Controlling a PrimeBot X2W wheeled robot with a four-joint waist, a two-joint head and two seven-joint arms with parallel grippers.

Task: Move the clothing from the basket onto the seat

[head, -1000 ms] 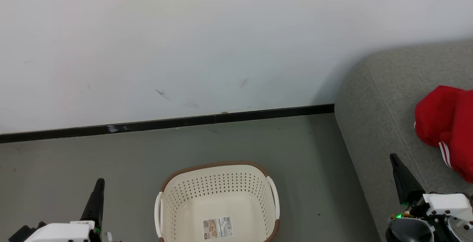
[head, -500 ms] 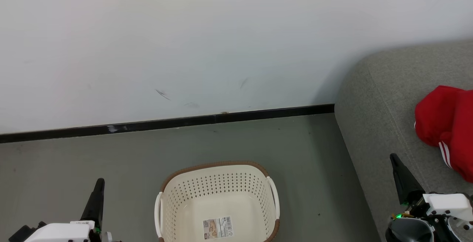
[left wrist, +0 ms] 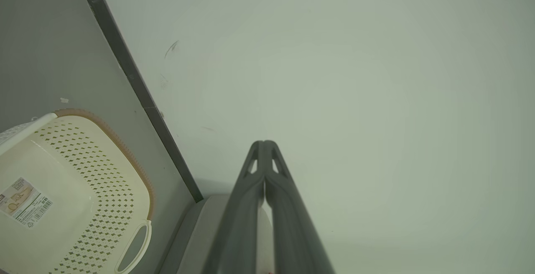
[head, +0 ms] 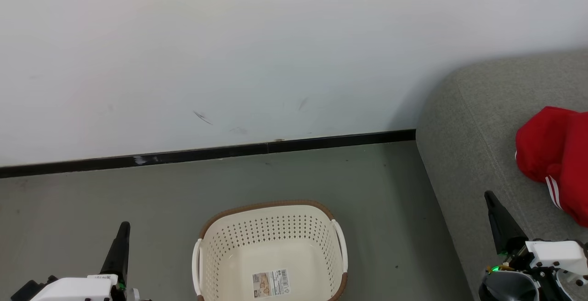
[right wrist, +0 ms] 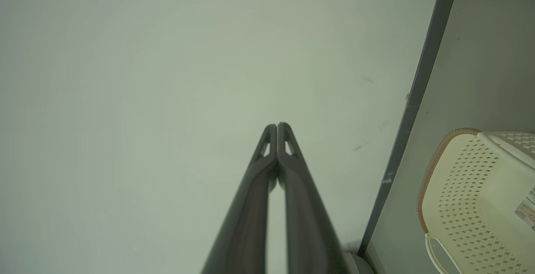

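You are seeing the basket [head: 268,205] sitting on the floor [head: 321,177] near the wall [head: 275,39], a paper label [head: 271,283] lying inside. The red clothing [head: 549,147] is resting on the seat [head: 464,122], well apart from it. Your left hand [head: 124,225] and right hand [head: 489,195] are both hovering, fingers [left wrist: 248,207] pressed together, gripping nothing.

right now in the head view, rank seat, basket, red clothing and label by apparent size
1. seat
2. basket, cropped at the bottom edge
3. red clothing, cropped at the right edge
4. label on the basket floor
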